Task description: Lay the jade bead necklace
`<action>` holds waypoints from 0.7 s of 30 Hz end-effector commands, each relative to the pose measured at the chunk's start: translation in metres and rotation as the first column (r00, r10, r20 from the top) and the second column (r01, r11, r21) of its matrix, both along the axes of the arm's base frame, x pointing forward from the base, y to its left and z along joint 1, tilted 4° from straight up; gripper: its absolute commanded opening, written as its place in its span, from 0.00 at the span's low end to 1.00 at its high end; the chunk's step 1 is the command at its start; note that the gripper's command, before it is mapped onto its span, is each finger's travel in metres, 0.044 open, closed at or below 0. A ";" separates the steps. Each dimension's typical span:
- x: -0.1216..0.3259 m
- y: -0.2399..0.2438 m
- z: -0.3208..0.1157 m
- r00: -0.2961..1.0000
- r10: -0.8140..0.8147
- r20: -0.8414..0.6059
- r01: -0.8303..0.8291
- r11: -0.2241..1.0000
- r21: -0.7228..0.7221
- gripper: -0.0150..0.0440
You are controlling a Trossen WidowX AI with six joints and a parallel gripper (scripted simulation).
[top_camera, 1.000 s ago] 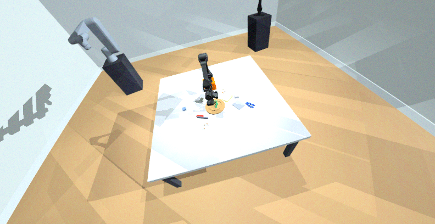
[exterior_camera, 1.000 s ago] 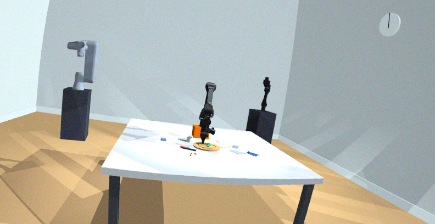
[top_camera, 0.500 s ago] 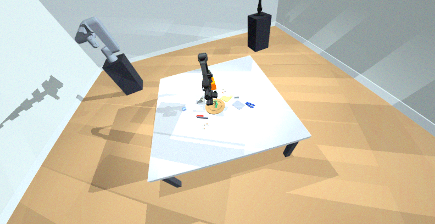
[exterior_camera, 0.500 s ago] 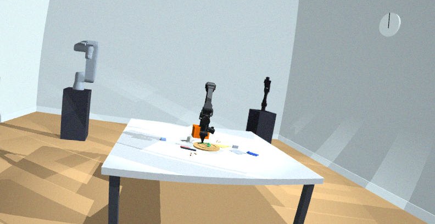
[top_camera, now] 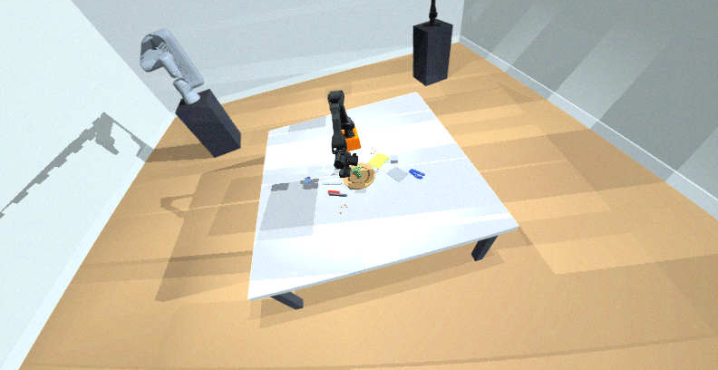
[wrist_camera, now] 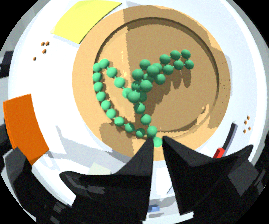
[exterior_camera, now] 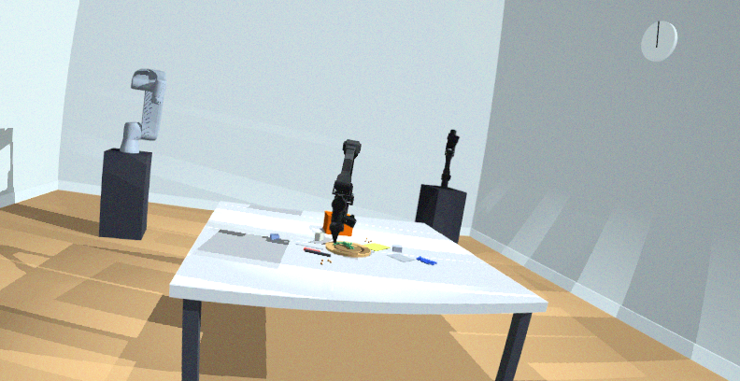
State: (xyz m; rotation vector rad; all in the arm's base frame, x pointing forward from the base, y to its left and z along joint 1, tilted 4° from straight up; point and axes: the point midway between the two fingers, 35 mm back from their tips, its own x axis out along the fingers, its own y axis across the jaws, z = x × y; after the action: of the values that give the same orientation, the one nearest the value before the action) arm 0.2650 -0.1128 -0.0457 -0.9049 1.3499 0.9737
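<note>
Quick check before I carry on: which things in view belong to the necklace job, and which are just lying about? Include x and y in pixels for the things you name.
For the job:
- jade bead necklace [top_camera: 358, 171] [exterior_camera: 344, 245] [wrist_camera: 134, 96]
- round bead board [top_camera: 370, 182] [exterior_camera: 365, 252] [wrist_camera: 87, 100]
- gripper [top_camera: 344, 173] [exterior_camera: 334, 240] [wrist_camera: 158, 140]

Just lying about:
- yellow sheet [top_camera: 378, 160] [exterior_camera: 376, 247] [wrist_camera: 82, 20]
- orange block [top_camera: 354, 142] [exterior_camera: 329, 223] [wrist_camera: 26, 127]
- blue item [top_camera: 416, 173] [exterior_camera: 426, 261] right of the board in the top view
- red-and-black item [top_camera: 334, 192] [exterior_camera: 314, 250] [wrist_camera: 219, 153]

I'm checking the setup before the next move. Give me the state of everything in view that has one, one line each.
gripper: shut on the jade bead necklace, at its near end
jade bead necklace: bunched across the board, not fully in the groove
round bead board: flat on the table
yellow sheet: lying flat
pale grey arm: folded over
</note>
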 end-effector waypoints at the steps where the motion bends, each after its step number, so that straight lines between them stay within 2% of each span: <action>1: 0.000 -0.001 -0.004 1.000 0.005 -0.008 -0.005 1.000 -0.001 0.25; 14: 0.000 -0.001 -0.009 1.000 0.005 -0.008 -0.005 1.000 -0.001 0.25; 21: 0.002 -0.002 -0.006 1.000 0.000 0.004 0.000 1.000 -0.002 0.57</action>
State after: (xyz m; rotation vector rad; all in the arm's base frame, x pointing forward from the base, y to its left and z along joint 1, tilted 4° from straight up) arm 0.2672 -0.1145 -0.0521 -0.9084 1.3481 0.9705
